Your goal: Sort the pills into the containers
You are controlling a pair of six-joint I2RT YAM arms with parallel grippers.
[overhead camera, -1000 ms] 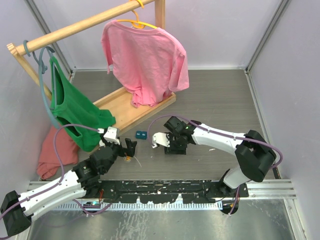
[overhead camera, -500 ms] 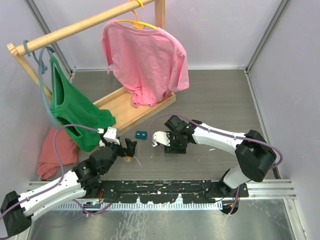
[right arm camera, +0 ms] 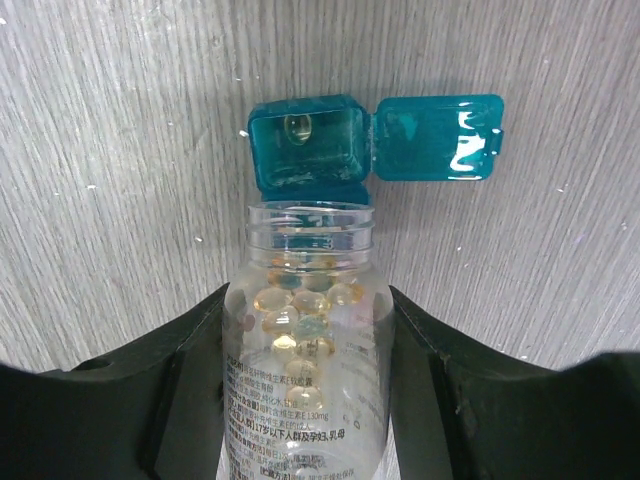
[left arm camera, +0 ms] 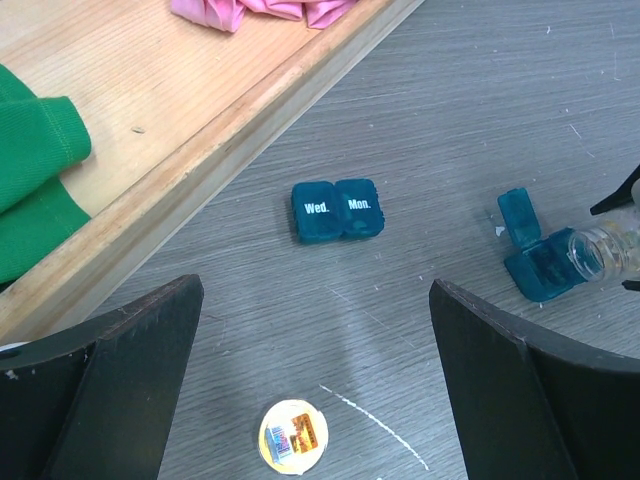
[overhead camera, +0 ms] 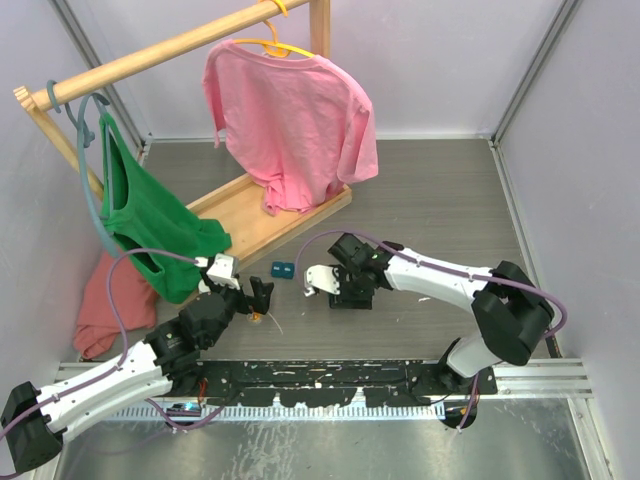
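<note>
My right gripper (right arm camera: 308,300) is shut on a clear pill bottle (right arm camera: 308,350) holding several yellow softgels, tilted with its mouth at an open teal container (right arm camera: 305,145). One pill (right arm camera: 297,125) lies in the open compartment, and the lid (right arm camera: 435,138) is flipped right. The left wrist view shows this container (left arm camera: 535,262) and the bottle's mouth (left arm camera: 600,250) at its right edge. A closed teal container (left arm camera: 337,209) marked "Wed." and "Mon." lies on the table; it also shows from above (overhead camera: 281,268). My left gripper (left arm camera: 315,295) is open and empty, above the bottle's cap (left arm camera: 293,436).
The wooden base (overhead camera: 255,215) of the clothes rack lies just behind the containers, with a pink shirt (overhead camera: 290,120) and a green shirt (overhead camera: 150,225) hanging over it. A salmon cloth (overhead camera: 110,305) lies at the left. The wooden base edge (left arm camera: 200,170) is close to the closed container.
</note>
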